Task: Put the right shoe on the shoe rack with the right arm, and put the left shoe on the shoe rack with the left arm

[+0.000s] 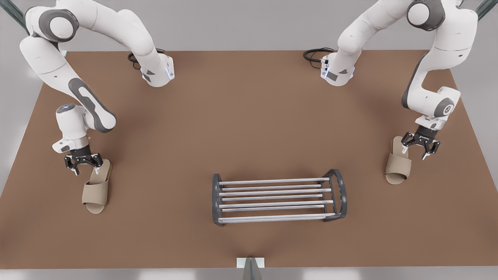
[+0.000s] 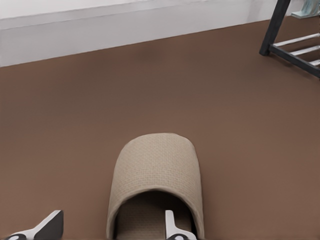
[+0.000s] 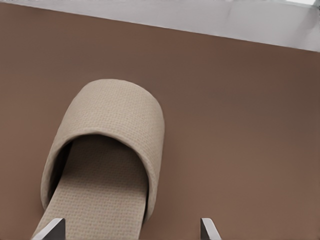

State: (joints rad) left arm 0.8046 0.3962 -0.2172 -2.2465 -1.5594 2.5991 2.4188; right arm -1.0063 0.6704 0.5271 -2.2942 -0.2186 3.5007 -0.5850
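Beige slippers lie on my brown table (image 1: 249, 116), one at each side of the shoe rack (image 1: 278, 196). My left gripper (image 1: 84, 162) sits spread over the heel of the left shoe (image 1: 96, 188) at the front view's left. My right gripper (image 1: 418, 146), fingers apart, straddles the heel edge of the right shoe (image 1: 397, 163).

We are seeing 2 beige woven slippers lying flat on the brown table: the left shoe (image 1: 96, 189) at the front view's left, the right shoe (image 1: 397, 161) at its right. Between them the shoe rack (image 1: 277, 196) is standing upright, silver bars between dark arched ends.
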